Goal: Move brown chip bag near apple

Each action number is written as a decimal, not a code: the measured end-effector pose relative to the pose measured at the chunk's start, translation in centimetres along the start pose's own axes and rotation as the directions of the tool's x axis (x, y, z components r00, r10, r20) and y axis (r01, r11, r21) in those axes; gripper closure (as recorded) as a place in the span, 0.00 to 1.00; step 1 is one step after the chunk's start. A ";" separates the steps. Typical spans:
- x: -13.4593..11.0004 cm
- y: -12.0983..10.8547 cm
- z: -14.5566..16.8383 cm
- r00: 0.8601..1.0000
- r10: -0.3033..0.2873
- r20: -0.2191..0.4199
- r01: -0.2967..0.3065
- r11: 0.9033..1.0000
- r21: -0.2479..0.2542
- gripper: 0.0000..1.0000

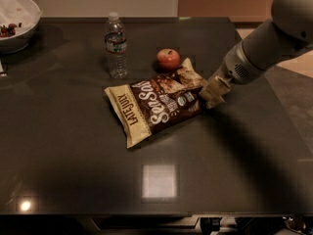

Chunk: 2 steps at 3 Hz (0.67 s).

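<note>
The main hazard is the apple. It sits toward the far edge of the worktop, a little right of the middle, and it is round and free to roll. The crumpled far end of the brown chip bag already lies just beside it (whether the two touch I cannot tell). Any further push toward the far edge could send the apple off toward that edge, or left into the upright water bottle, which looks light enough to topple. The claw is at the bag's right end and appears to be pinched narrowly on the bag's edge there. So slight a hold on slick, crinkly film could slip, or swing the bag about as it lets go. The bag seems close enough to the apple already, so a gentle release looks safer than more travel. The bag lies flat and slanted across the middle of the worktop. It is dark brown with cream-yellow ends, white "Sea Salt" script and dark "LATE JULY" lettering at its near-left end, and its right end is rumpled. A bowl stands at the far left corner, well apart.
</note>
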<state>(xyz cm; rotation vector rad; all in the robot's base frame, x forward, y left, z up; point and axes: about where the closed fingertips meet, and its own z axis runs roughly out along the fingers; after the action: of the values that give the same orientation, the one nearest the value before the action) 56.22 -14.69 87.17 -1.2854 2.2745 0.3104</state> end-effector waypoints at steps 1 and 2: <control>-0.5 -2.4 0.6 1.000 0.021 0.009 -0.021 1.000 0.021 1.00; -0.7 -3.4 1.4 0.999 0.008 0.034 -0.009 1.000 0.029 0.82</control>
<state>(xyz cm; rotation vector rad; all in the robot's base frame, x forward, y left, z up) 59.88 -15.37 86.56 -1.2463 2.2487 0.2986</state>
